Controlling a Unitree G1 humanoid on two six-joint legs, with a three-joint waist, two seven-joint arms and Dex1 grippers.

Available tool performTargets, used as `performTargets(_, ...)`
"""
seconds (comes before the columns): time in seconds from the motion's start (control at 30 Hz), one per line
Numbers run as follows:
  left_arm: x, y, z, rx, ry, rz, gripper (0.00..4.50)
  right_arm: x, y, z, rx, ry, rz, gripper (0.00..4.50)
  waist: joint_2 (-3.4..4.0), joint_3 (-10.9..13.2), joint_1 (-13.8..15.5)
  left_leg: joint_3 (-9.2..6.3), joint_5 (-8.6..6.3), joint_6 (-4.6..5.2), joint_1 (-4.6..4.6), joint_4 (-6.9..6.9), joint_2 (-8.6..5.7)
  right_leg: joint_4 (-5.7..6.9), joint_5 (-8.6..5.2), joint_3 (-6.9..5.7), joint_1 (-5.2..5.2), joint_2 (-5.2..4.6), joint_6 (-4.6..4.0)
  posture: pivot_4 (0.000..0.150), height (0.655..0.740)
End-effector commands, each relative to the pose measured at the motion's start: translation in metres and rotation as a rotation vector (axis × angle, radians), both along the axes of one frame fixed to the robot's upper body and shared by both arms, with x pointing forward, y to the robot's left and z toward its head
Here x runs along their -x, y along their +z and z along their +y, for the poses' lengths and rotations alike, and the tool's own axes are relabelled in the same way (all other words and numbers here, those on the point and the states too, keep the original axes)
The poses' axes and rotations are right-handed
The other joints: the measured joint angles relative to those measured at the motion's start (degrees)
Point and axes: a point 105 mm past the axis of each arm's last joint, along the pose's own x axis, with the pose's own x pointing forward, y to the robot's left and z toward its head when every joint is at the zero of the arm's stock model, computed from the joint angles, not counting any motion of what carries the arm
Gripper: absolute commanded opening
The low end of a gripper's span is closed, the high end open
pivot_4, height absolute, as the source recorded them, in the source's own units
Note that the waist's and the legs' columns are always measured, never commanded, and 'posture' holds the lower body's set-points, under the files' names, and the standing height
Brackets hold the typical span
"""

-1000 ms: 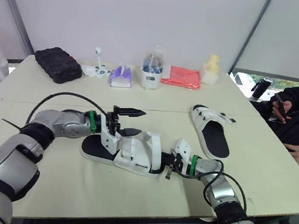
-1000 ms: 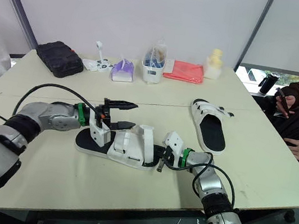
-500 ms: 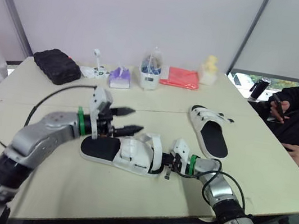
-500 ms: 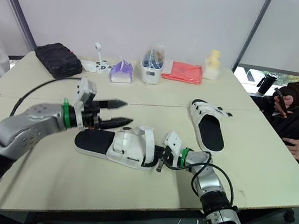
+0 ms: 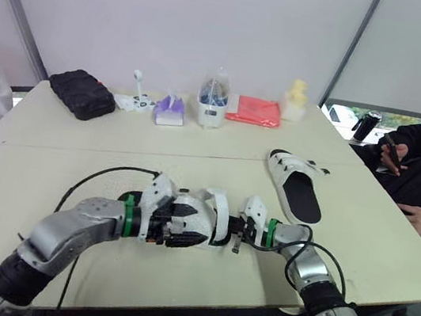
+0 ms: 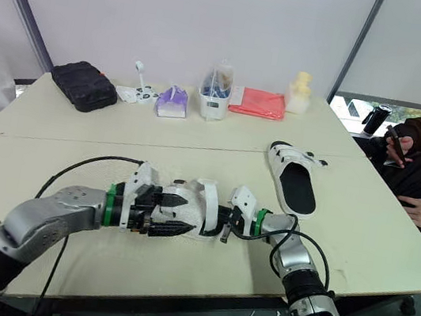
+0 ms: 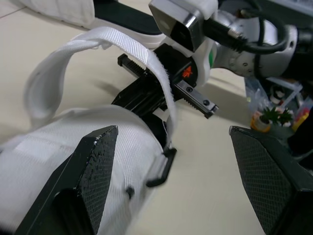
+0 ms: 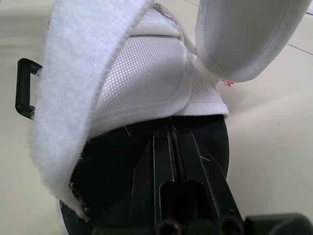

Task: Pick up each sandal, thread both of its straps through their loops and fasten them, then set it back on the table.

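My left hand (image 5: 186,226) is spread wide at the near sandal (image 5: 204,209), low in the centre of the frame on the worktop (image 5: 76,145), one finger against its white upper. My right hand (image 5: 233,228) is narrow, fingers together on the black insole under the loose strap (image 7: 122,44). The other sandal (image 5: 298,190) lies right of centre.

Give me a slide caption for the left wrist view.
Open left gripper at the white sandal, whose loose strap arches up beside a black loop, with the right gripper just beyond.
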Motion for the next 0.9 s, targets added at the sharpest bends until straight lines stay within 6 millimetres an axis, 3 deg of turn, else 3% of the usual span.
performTargets(0.03,-0.004,0.004,-0.011,-0.009,-0.042,-0.047,3.77,0.019,-0.054,-0.006,0.144,-0.005,0.176,0.0,0.0,0.0,0.0,0.01,0.0,0.0,0.0,0.0,0.0,0.0,0.02,0.01,0.0,-0.01,0.03,0.15,0.74)
performTargets(0.3,-0.01,-0.003,-0.033,0.005,-0.073,-0.028,3.77,0.019,-0.053,-0.005,0.138,-0.011,0.173,0.0,-0.01,0.0,0.1,0.0,-0.01,-0.01,0.0,0.0,0.02,-0.02,0.07,0.0,0.01,-0.02,0.13,0.15,0.74)
performTargets(0.4,-0.012,-0.007,-0.041,0.017,-0.059,-0.037,2.93,0.019,-0.053,-0.005,0.134,-0.019,0.172,0.0,-0.02,0.0,0.1,-0.01,-0.01,-0.02,0.05,0.0,0.02,-0.06,0.05,0.0,0.1,-0.04,0.11,0.15,0.74)
performTargets(0.6,-0.016,-0.011,-0.054,0.025,-0.02,-0.054,0.1,0.019,-0.054,-0.006,0.132,-0.023,0.173,0.0,-0.02,0.0,0.0,-0.04,-0.02,-0.02,0.05,0.0,0.03,-0.1,0.07,0.01,0.11,-0.05,0.14,0.15,0.74)
performTargets(0.77,-0.017,-0.004,-0.052,0.065,-0.002,-0.034,0.1,0.018,-0.054,-0.007,0.135,-0.027,0.172,0.0,-0.01,0.0,0.0,-0.03,-0.02,-0.03,0.09,-0.08,0.06,-0.1,0.06,0.01,0.1,-0.03,0.14,0.15,0.74)
performTargets(0.9,-0.025,0.034,-0.037,0.244,0.034,0.064,0.1,0.018,-0.054,-0.007,0.137,-0.027,0.173,0.0,-0.02,0.0,0.0,-0.04,-0.02,-0.03,0.06,-0.07,0.07,-0.1,0.06,-0.01,0.07,-0.03,0.14,0.15,0.74)
